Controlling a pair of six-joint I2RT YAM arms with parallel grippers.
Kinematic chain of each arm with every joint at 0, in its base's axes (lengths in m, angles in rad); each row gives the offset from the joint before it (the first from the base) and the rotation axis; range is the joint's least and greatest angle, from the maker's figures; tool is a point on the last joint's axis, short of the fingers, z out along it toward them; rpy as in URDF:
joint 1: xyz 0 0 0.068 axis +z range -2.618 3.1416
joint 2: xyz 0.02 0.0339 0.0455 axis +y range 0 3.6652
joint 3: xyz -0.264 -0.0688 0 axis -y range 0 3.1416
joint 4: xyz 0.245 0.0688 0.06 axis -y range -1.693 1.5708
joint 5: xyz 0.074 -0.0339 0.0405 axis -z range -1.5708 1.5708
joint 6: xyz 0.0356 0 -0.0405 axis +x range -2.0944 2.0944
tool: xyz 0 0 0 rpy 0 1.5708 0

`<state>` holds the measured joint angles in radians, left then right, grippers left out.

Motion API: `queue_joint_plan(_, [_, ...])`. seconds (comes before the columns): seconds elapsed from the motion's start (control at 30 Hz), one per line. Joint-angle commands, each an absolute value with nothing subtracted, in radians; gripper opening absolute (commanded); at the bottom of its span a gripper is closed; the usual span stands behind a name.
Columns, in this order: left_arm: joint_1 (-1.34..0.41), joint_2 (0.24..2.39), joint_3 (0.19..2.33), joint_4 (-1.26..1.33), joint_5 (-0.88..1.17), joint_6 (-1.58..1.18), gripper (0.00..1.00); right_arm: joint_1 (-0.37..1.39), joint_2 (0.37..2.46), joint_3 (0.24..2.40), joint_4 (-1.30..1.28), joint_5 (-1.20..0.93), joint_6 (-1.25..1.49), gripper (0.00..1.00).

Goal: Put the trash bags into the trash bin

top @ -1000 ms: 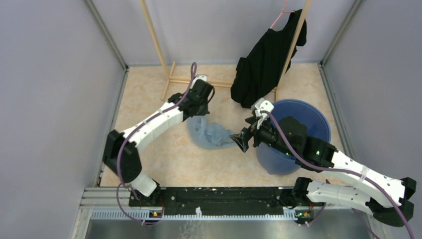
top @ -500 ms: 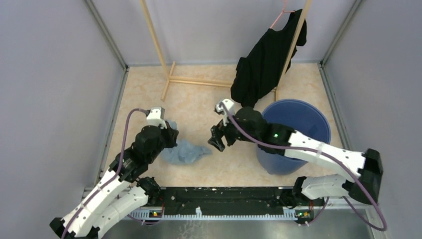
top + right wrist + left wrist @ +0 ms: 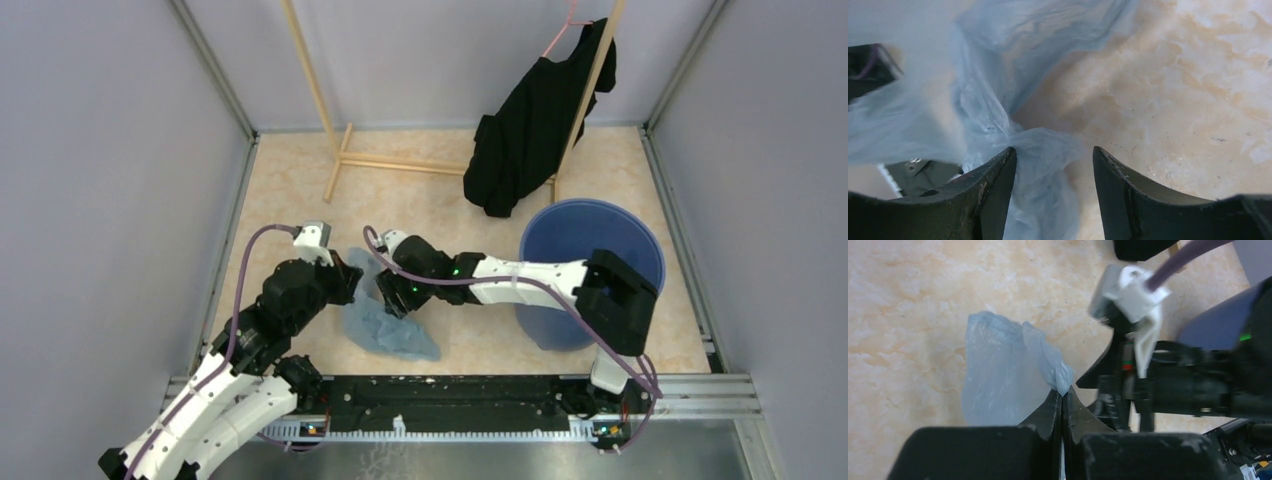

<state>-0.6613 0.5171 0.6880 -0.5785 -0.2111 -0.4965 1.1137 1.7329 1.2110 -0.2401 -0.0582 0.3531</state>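
Swinging well to the left since half a second ago, the right tool (image 3: 390, 300) now reaches over the trash bag (image 3: 392, 332) instead of hovering nearer the trash bin (image 3: 548, 322), and the bag has spread toward the arms' bases. From above, the bag lies on the counter (image 3: 300, 190) between both arms, well apart from the bin, with the left tool (image 3: 347, 282) at its left edge. The left wrist view shows that tool pressed together on a peak of the film. The right wrist view shows its tool spread, a fold of film between the fingers but not pinched. As I judge it, only the pickup is underway; carrying the bag across and dropping it in the bin remain.
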Motion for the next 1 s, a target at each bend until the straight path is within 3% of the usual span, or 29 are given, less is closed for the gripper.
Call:
queue_joint_plan(0.0, [-0.663,0.506,0.692,-0.518,-0.149,-0.464,0.0,1.152,1.811,1.24,-0.172,0.092,0.389,0.58])
queue_joint_plan(0.33, [-0.663,0.443,0.683,-0.493,-0.11,-0.454,0.0,1.162,1.811,1.135,-0.149,0.53,0.469,0.57])
queue_joint_plan(0.47, [-0.663,0.389,0.673,-0.482,-0.121,-0.45,0.0,1.154,1.698,1.139,-0.177,0.487,0.376,0.59])
queue_joint_plan(0.6, [-0.663,0.345,0.667,-0.48,-0.141,-0.452,0.0,1.151,1.583,1.167,-0.288,0.443,0.343,0.73])
queue_joint_plan(0.7, [-0.663,0.323,0.664,-0.484,-0.165,-0.46,0.0,1.145,1.502,1.132,-0.333,0.354,0.377,0.78])
queue_joint_plan(0.8, [-0.664,0.312,0.661,-0.485,-0.177,-0.462,0.0,1.144,1.45,1.087,-0.35,0.255,0.436,0.76])
queue_joint_plan(0.9, [-0.664,0.32,0.658,-0.487,-0.186,-0.463,0.0,1.151,1.42,1.04,-0.353,0.202,0.48,0.6])
queue_joint_plan(0.97, [-0.664,0.329,0.66,-0.489,-0.189,-0.466,0.0,1.158,1.411,1.013,-0.345,0.15,0.495,0.59])
